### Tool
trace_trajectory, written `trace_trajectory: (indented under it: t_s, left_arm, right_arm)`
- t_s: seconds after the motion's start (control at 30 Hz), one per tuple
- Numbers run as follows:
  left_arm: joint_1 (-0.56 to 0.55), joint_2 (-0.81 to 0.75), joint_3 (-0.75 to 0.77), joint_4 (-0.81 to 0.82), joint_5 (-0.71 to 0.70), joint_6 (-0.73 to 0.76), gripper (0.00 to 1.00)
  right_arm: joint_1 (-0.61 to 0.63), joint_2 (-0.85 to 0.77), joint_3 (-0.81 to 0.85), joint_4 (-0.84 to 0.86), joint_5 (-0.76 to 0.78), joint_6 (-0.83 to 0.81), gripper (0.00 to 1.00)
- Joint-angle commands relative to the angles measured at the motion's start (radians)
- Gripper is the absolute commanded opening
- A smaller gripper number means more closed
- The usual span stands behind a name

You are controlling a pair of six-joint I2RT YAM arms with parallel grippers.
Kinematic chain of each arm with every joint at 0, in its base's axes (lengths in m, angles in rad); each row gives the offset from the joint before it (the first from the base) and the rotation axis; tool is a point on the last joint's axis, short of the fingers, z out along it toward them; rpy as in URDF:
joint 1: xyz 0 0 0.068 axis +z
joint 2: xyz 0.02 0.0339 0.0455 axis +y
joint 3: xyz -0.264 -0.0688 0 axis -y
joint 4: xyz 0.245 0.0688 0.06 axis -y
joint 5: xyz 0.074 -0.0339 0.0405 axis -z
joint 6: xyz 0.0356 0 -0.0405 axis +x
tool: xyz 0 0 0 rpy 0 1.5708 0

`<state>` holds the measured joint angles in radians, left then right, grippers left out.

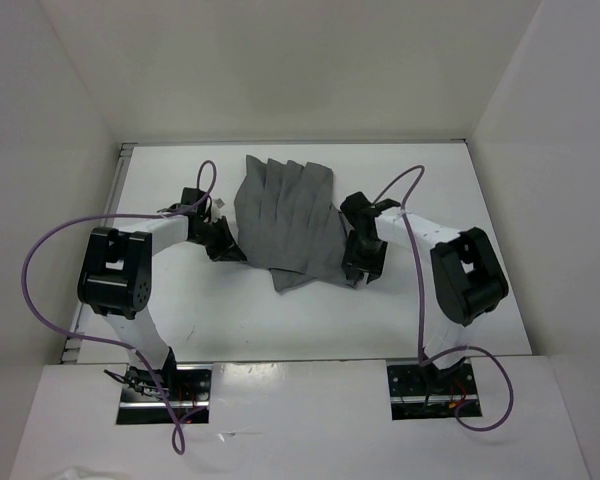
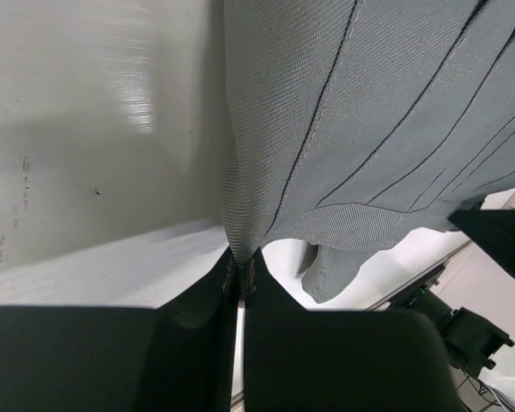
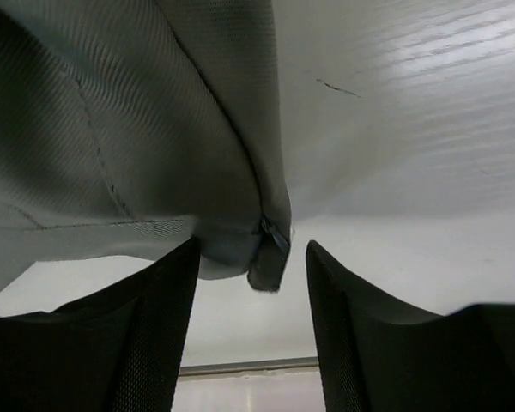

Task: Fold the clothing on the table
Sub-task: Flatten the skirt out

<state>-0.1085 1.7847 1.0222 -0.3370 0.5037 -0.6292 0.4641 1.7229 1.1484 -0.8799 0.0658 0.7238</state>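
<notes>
Top view:
- The clothing [image 1: 285,215], one plain grey pleated piece, lies on the white tabletop [image 1: 230,310] about mid-surface, a little toward 12 o'clock.
- Its pleats fan from the 12 o'clock edge down toward 6 o'clock.
- A folded flap pokes out at the garment's 6–7 o'clock corner.

Left arm:
- The left gripper [image 1: 223,243] sits at the garment's 8 o'clock edge.
- In the left wrist view the two black fingers [image 2: 197,309] are pressed together with a thin fold of the grey cloth pinched between their tips, so this gripper is clamped on the clothing.
- The fabric rises from that pinch and spreads toward 1 o'clock in the frame, with dark pleat lines running along it.
- A lower hem hangs clear of the tabletop near 5 o'clock.

Right arm:
- The right gripper [image 1: 360,265] sits at the garment's 4 o'clock edge.
- In the right wrist view its fingers [image 3: 154,326] stand wide apart.
- A hemmed corner of the cloth hangs in the gap, nearer the finger at 3 o'clock.
- I cannot tell whether the finger at 9 o'clock touches the cloth; the finger at 3 o'clock is clear of it.
- Nothing is gripped on this side.

Other: a purple cable [image 1: 40,260] loops over each arm.
</notes>
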Motion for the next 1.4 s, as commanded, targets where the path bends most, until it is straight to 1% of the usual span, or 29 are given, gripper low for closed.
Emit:
trace_trajectory:
  t_s: [0.0, 0.03, 0.1, 0.13, 0.17, 0.23, 0.27, 0.3, 0.33, 0.37, 0.43, 0.47, 0.53, 0.63, 0.67, 0.8, 0.9, 1.0, 1.17, 1.2, 1.23, 1.27, 1.3, 1.33, 1.37]
  left_arm:
    - [0.0, 0.005, 0.03, 0.0, 0.029, 0.039, 0.0]
    - [0.0, 0.005, 0.03, 0.0, 0.029, 0.039, 0.0]
    - [0.0, 0.015, 0.03, -0.01, 0.029, 0.039, 0.0]
    - [0.0, 0.015, 0.039, -0.01, 0.038, 0.049, 0.0]
    - [0.0, 0.015, 0.039, -0.01, 0.038, 0.049, 0.0]
    - [0.0, 0.015, 0.039, -0.01, 0.047, 0.06, 0.0]
    - [0.0, 0.015, 0.039, -0.01, 0.047, 0.06, 0.03]
    - [0.0, 0.015, 0.039, -0.01, 0.047, 0.06, 0.11]
    - [0.012, 0.015, 0.039, -0.01, 0.047, 0.06, 0.24]
    - [0.012, 0.015, 0.039, -0.01, 0.047, 0.05, 0.55]
    - [0.03, 0.024, 0.039, 0.0, 0.047, 0.04, 0.66]
    - [0.03, 0.024, 0.039, 0.0, 0.047, 0.031, 0.7]
    - [0.03, 0.035, 0.039, 0.009, 0.047, 0.031, 0.72]
    - [0.03, 0.056, 0.039, 0.044, 0.068, 0.01, 0.72]
    - [0.03, 0.065, 0.029, 0.064, 0.068, 0.0, 0.68]
    - [0.03, 0.12, 0.016, 0.11, 0.145, -0.023, 0.55]
    - [0.03, 0.159, 0.006, 0.119, 0.168, -0.033, 0.44]
    - [0.021, 0.188, 0.006, 0.131, 0.168, -0.044, 0.43]
    - [-0.009, 0.269, 0.016, 0.187, 0.24, -0.073, 0.43]
    - [-0.01, 0.283, 0.016, 0.187, 0.254, -0.073, 0.4]
    - [-0.02, 0.295, 0.016, 0.199, 0.277, -0.073, 0.36]
    - [-0.02, 0.307, 0.027, 0.199, 0.286, -0.082, 0.3]
    - [-0.02, 0.308, 0.027, 0.216, 0.286, -0.083, 0.11]
    - [-0.02, 0.308, 0.027, 0.216, 0.295, -0.093, 0.02]
    - [-0.02, 0.308, 0.036, 0.225, 0.295, -0.093, 0.0]
  right_arm:
    - [-0.002, 0.047, -0.013, 0.087, -0.046, 0.031, 0.58]
    - [-0.002, 0.066, -0.013, 0.108, -0.055, 0.031, 0.55]
    - [-0.002, 0.081, -0.035, 0.122, -0.055, 0.043, 0.32]
    - [-0.002, 0.081, -0.035, 0.122, -0.041, 0.055, 0.19]
    - [-0.002, 0.081, -0.045, 0.122, -0.028, 0.077, 0.0]
    - [-0.002, 0.055, -0.045, 0.099, 0.008, 0.097, 0.0]
    - [-0.013, 0.0, -0.056, 0.085, 0.038, 0.109, 0.0]
    - [-0.025, -0.031, -0.056, 0.085, 0.039, 0.121, 0.0]
    - [-0.042, -0.055, -0.073, 0.085, 0.039, 0.121, 0.0]
    - [-0.086, -0.09, -0.1, 0.085, 0.013, 0.121, 0.0]
    - [-0.122, -0.1, -0.128, 0.094, -0.015, 0.111, 0.0]
    - [-0.134, -0.1, -0.137, 0.11, -0.033, 0.1, 0.0]
    - [-0.134, -0.077, -0.138, 0.119, -0.043, 0.091, 0.0]
    - [-0.134, -0.043, -0.127, 0.14, -0.086, 0.082, 0.0]
    - [-0.134, -0.043, -0.115, 0.14, -0.095, 0.081, 0.0]
    - [-0.153, 0.013, -0.104, 0.14, -0.104, 0.062, 0.0]
    - [-0.162, 0.035, -0.093, 0.14, -0.113, 0.052, 0.0]
    - [-0.18, 0.035, -0.093, 0.14, -0.132, 0.032, 0.0]
    - [-0.212, 0.044, -0.093, 0.159, -0.166, 0.014, 0.0]
    - [-0.212, 0.044, -0.093, 0.159, -0.166, 0.014, 0.0]
    - [-0.234, 0.044, -0.093, 0.159, -0.178, 0.005, 0.0]
    - [-0.243, 0.044, -0.093, 0.159, -0.198, -0.004, 0.0]
    - [-0.252, 0.044, -0.093, 0.171, -0.213, -0.004, 0.0]
    - [-0.263, 0.034, -0.082, 0.171, -0.234, -0.017, 0.0]
    - [-0.286, 0.023, -0.067, 0.171, -0.245, -0.026, 0.0]
